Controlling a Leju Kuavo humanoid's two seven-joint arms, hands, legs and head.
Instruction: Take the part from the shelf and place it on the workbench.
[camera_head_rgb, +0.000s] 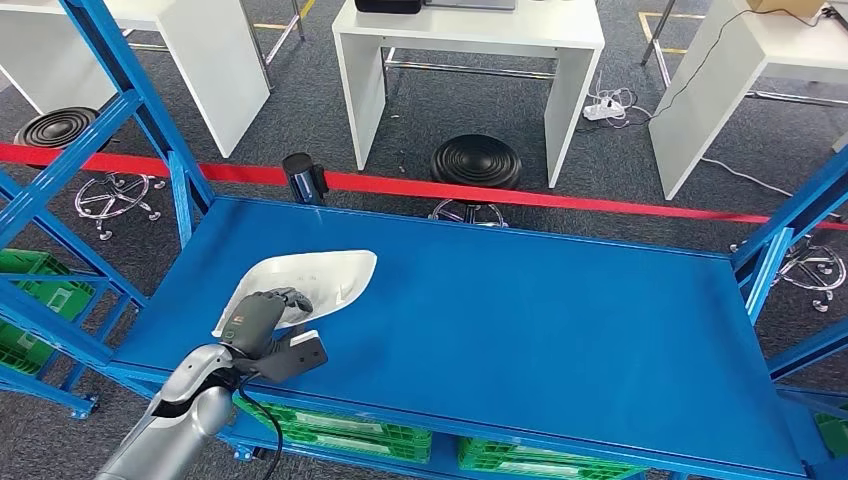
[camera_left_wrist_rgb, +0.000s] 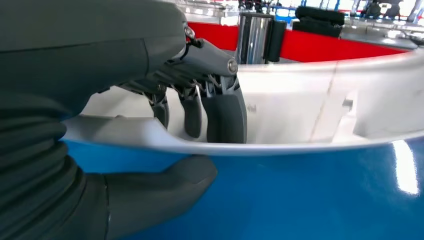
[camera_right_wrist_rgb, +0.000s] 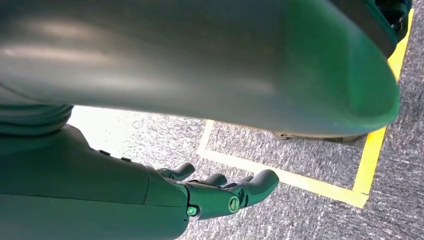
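Observation:
A white curved shell part (camera_head_rgb: 318, 272) lies at the near left of the blue shelf top (camera_head_rgb: 540, 330). My left hand (camera_head_rgb: 262, 318) is around the part's near rim, not yet closed on it. In the left wrist view the fingers (camera_left_wrist_rgb: 225, 115) hook over the rim into the hollow of the part (camera_left_wrist_rgb: 300, 107), and the thumb (camera_left_wrist_rgb: 160, 185) is held open outside the rim just above the blue surface. My right hand (camera_right_wrist_rgb: 220, 192) hangs over grey carpet, fingers apart and lightly curved, holding nothing.
Blue frame uprights (camera_head_rgb: 150, 110) stand at the left and right (camera_head_rgb: 790, 225) ends of the shelf. Green crates (camera_head_rgb: 330, 430) sit on the level below. Behind are a red barrier tape (camera_head_rgb: 600, 203), a black post (camera_head_rgb: 303, 178), a black stool (camera_head_rgb: 476, 160) and white tables (camera_head_rgb: 470, 40).

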